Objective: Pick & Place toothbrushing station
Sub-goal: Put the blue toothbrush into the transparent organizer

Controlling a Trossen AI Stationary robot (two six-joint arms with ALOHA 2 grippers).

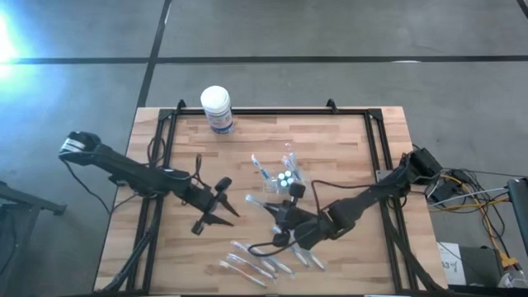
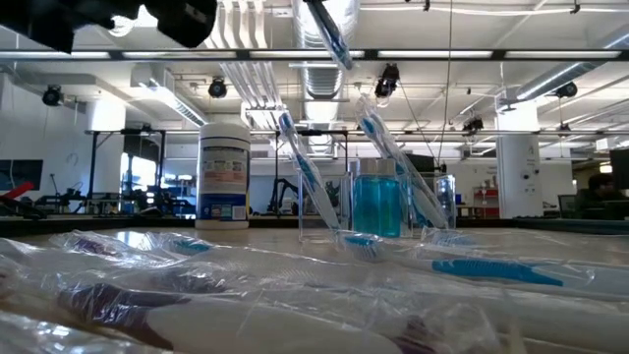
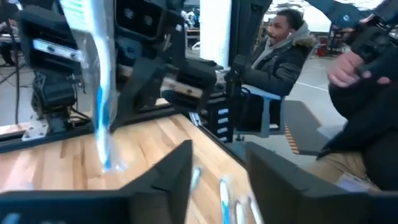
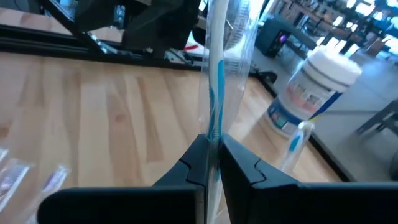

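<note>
Though tub label blurs unreadable, right gripper pinches wrapped toothbrush; left gripper parted, empty.

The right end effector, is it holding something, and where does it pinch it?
Yes. The right end effector is shut on a wrapped toothbrush, pinching its handle low down, so the brush stands up above the fingers. The left end effector is open and holds nothing.

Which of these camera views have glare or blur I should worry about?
High view: bright glare at the upper left corner, table evenly lit. Low view: wrapped toothbrushes up close are blurred; the white tub is sharper. Left wrist view: the hanging wrapped toothbrush is smeared.
</note>
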